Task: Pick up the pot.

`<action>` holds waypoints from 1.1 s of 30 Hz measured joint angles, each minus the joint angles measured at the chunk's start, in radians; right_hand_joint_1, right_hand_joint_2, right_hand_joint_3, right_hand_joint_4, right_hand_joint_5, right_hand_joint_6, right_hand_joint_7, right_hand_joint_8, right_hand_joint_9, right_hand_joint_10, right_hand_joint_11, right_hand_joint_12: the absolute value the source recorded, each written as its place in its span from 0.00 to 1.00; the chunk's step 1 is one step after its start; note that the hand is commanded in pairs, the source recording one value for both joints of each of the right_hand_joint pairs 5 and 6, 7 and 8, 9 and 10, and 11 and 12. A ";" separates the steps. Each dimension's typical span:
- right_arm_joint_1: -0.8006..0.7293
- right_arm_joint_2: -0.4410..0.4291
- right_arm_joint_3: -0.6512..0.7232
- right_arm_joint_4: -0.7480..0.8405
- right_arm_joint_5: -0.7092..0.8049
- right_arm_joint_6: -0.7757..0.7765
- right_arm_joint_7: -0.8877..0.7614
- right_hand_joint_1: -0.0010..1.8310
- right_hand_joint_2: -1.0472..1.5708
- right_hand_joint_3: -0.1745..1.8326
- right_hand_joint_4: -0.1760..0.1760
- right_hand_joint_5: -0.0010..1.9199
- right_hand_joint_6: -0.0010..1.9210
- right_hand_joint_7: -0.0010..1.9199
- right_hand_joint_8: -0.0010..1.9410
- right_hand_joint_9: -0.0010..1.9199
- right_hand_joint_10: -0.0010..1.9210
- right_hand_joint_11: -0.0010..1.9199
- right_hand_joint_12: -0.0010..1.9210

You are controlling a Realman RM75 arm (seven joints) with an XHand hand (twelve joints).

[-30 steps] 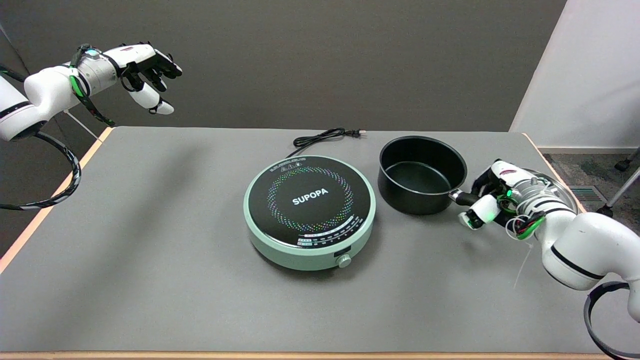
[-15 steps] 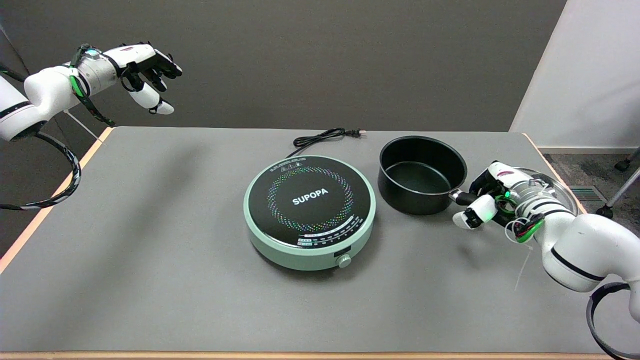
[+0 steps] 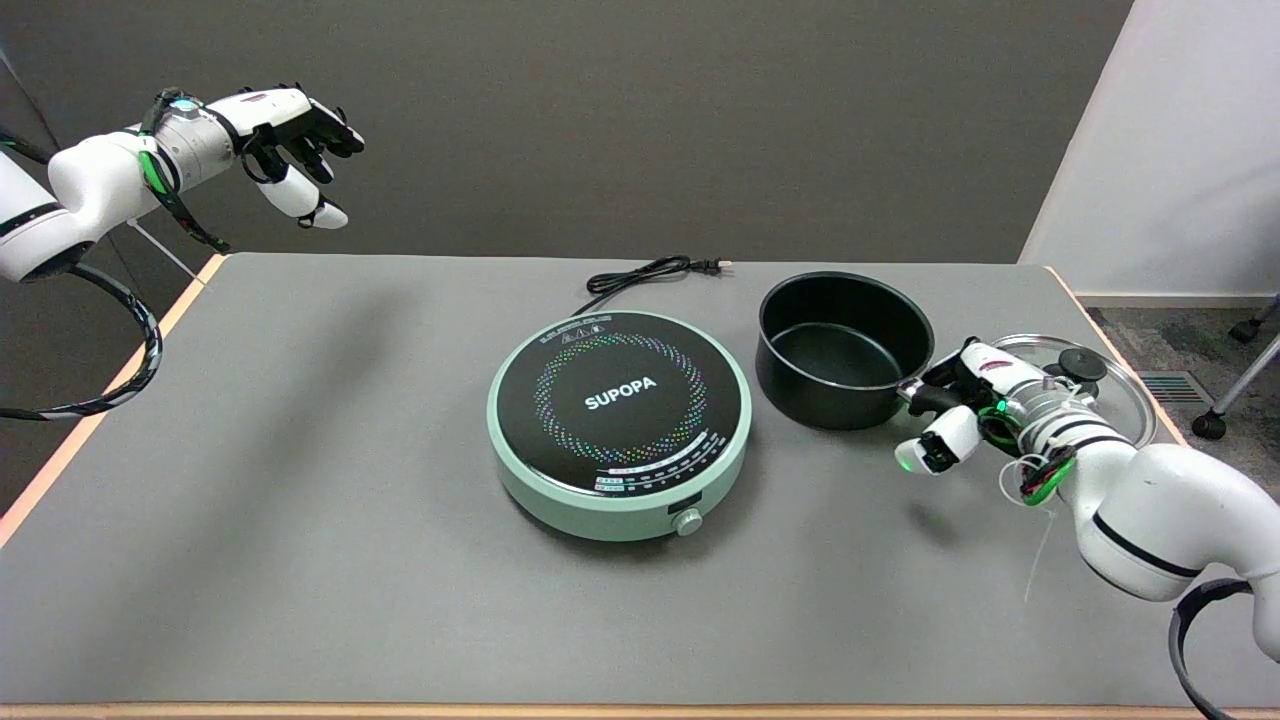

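Observation:
The black pot (image 3: 842, 352) stands empty on the grey table (image 3: 300, 480), right of the induction cooker. Its short black handle (image 3: 922, 397) points toward the lower right. My right hand (image 3: 968, 405) is at that handle: the dark fingers arch over its outer part, while the white thumb (image 3: 930, 450) sticks out below it, apart from the handle. The pot's base rests flat on the table. Whether the fingers touch the handle is hidden by the hand itself.
A mint-green induction cooker (image 3: 620, 425) sits mid-table, its black cord (image 3: 650, 270) trailing to the back. A glass lid (image 3: 1105, 385) with a black knob lies behind my right wrist near the table's right edge. The idle left hand (image 3: 290, 140) hangs at the upper left.
My right hand has slid left and a little down along the handle toward the pot, uncovering the glass lid behind it. The pot has stayed in place.

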 measured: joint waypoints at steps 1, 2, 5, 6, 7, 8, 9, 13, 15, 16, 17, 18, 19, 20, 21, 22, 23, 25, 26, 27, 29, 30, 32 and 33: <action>0.000 -0.001 -0.003 0.000 0.000 0.000 0.002 0.59 0.11 0.92 1.00 0.45 0.45 0.45 0.45 0.45 0.45 0.45 0.45; -0.001 -0.002 -0.005 0.000 0.000 0.000 0.003 0.59 0.11 0.92 1.00 0.45 0.45 0.45 0.45 0.45 0.45 0.45 0.45; -0.002 -0.003 -0.013 0.001 0.000 0.000 0.008 0.59 0.12 0.89 1.00 0.46 0.46 0.46 0.46 0.46 0.46 0.46 0.46; -0.002 -0.004 -0.014 0.001 0.000 0.000 0.009 0.59 0.13 0.87 1.00 0.49 0.49 0.49 0.48 0.49 0.49 0.49 0.49; -0.003 -0.005 -0.016 0.001 0.000 0.001 0.010 0.60 0.15 0.85 0.68 0.52 0.52 0.52 0.51 0.52 0.52 0.52 0.52; -0.003 -0.005 -0.018 0.001 0.000 0.002 0.011 0.61 0.18 0.81 0.51 0.57 0.57 0.57 0.56 0.57 0.57 0.57 0.57; -0.003 -0.005 -0.019 0.001 -0.001 0.003 0.012 0.63 0.20 0.77 0.42 0.62 0.62 0.62 0.62 0.62 0.62 0.62 0.62; -0.004 -0.007 -0.024 0.001 0.000 0.003 0.015 0.68 0.29 0.59 0.17 0.82 0.82 0.82 0.81 0.82 0.82 0.82 0.82; -0.003 -0.007 -0.026 0.001 0.000 0.004 0.016 0.70 0.30 0.57 0.17 0.84 0.84 0.84 0.84 0.84 0.84 0.84 0.84; -0.003 -0.007 -0.026 0.001 0.000 0.005 0.016 0.71 0.31 0.57 0.17 0.85 0.85 0.85 0.84 0.85 0.85 0.85 0.85; -0.002 -0.007 -0.027 0.001 0.000 0.006 0.017 0.72 0.32 0.56 0.18 0.86 0.85 0.86 0.85 0.86 0.85 0.86 0.85; -0.001 -0.007 -0.027 0.001 0.000 0.007 0.017 0.72 0.33 0.55 0.18 0.86 0.86 0.86 0.85 0.86 0.86 0.86 0.86; 0.000 -0.007 -0.027 0.001 0.000 0.007 0.017 0.73 0.34 0.55 0.18 0.86 0.86 0.86 0.85 0.86 0.86 0.86 0.86; 0.001 -0.007 -0.027 0.001 0.000 0.008 0.018 0.74 0.35 0.54 0.18 0.86 0.86 0.86 0.85 0.86 0.86 0.86 0.86; 0.001 -0.007 -0.027 0.001 0.000 0.008 0.018 0.75 0.36 0.54 0.18 0.86 0.86 0.86 0.85 0.86 0.86 0.86 0.86; 0.002 -0.007 -0.027 0.001 0.000 0.009 0.019 0.75 0.38 0.55 0.17 0.85 0.85 0.85 0.84 0.85 0.85 0.85 0.85; 0.003 -0.007 -0.027 0.001 0.000 0.011 0.020 0.75 0.39 0.56 0.17 0.85 0.85 0.85 0.84 0.85 0.85 0.85 0.85; 0.004 -0.007 -0.027 0.001 0.000 0.012 0.021 0.75 0.44 0.57 0.17 0.85 0.85 0.85 0.84 0.85 0.85 0.85 0.85; 0.004 -0.007 -0.027 0.001 0.000 0.012 0.022 0.75 0.46 0.57 0.17 0.85 0.85 0.85 0.84 0.85 0.85 0.85 0.85; 0.005 -0.007 -0.027 0.001 0.000 0.013 0.023 0.75 0.48 0.57 0.17 0.85 0.85 0.85 0.84 0.85 0.85 0.85 0.85; 0.006 -0.007 -0.026 0.000 0.000 0.014 0.024 0.72 0.55 0.70 0.16 0.84 0.84 0.84 0.83 0.84 0.84 0.84 0.84; 0.006 -0.007 -0.026 0.000 0.000 0.015 0.024 0.71 0.56 0.76 0.16 0.84 0.84 0.84 0.83 0.84 0.84 0.84 0.84; 0.006 -0.007 -0.023 -0.001 0.000 0.015 0.025 0.70 0.56 0.85 0.15 0.83 0.83 0.83 0.82 0.83 0.83 0.83 0.83; 0.006 -0.007 -0.022 -0.001 0.000 0.015 0.027 0.70 0.56 0.91 0.14 0.83 0.83 0.83 0.82 0.83 0.83 0.83 0.83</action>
